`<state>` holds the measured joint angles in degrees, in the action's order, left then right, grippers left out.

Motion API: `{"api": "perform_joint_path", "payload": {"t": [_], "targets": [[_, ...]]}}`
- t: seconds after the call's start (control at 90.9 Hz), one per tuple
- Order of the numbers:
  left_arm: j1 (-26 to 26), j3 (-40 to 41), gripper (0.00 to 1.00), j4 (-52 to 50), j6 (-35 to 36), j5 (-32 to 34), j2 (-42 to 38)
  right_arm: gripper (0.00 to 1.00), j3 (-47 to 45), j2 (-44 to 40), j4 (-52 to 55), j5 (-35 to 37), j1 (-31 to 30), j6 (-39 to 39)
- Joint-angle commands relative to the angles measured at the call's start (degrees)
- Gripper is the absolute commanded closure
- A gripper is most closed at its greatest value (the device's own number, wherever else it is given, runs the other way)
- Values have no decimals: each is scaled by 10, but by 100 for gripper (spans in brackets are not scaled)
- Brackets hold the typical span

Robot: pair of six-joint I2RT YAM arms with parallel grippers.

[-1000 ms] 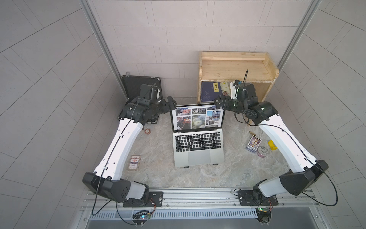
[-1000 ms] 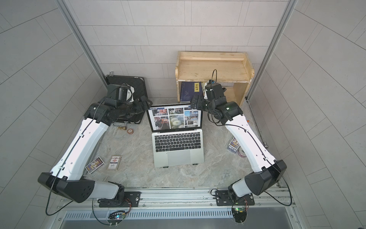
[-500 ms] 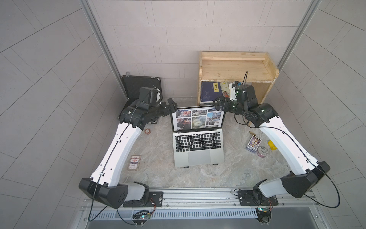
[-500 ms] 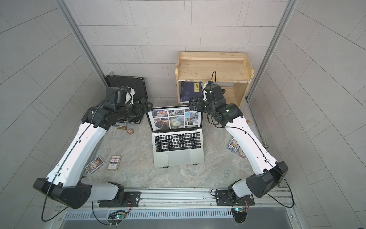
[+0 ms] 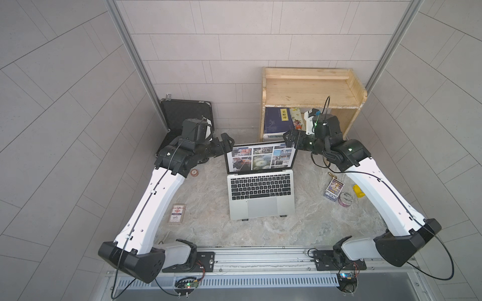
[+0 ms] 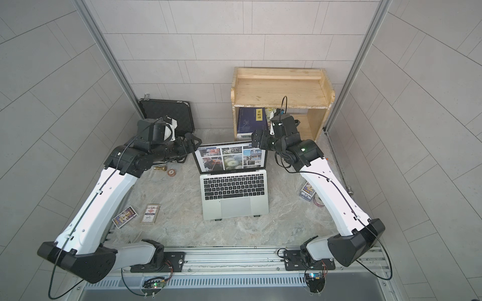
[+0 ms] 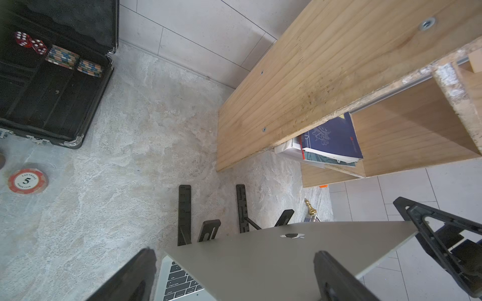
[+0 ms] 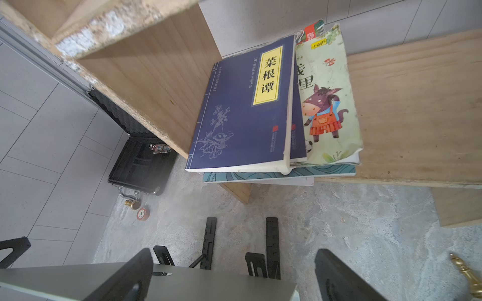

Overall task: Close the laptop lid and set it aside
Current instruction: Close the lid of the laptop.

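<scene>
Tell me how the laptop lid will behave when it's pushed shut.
The laptop lid looks like thin rigid metal, so it should swing on its hinge, not flex. Its smooth back is probably slippery. The laptop sits on a black folding stand, so pushing may slide or rock it.

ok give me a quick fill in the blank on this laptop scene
1. The laptop lid stands ____, its screen lit.
2. The left gripper and the right gripper sit one at each upper ____ of the lid, jaws open.
3. The red poker chip shows the number ____.
4. The blue book lies inside the wooden ____.
Missing words: open; corner; 5; shelf.
</scene>
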<state>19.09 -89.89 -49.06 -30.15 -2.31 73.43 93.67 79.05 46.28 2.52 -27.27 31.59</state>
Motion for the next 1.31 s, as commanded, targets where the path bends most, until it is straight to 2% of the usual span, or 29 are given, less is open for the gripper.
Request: {"api": "perform_joint_path", "payload": {"t": [0.0,0.66,0.957,1.299], "targets": [[11,19,5,-43,8,-8,-12,0,-12,-17,28,14,-5,-16],[37,47,6,-45,2,10,-56,0,-54,-58,28,28,-20,-21],[38,-46,5,-74,15,23,-61,0,-24,-80,31,32,-22,-29],[36,-152,1,-93,35,51,46,0,69,-6,46,58,-20,-60]]}}
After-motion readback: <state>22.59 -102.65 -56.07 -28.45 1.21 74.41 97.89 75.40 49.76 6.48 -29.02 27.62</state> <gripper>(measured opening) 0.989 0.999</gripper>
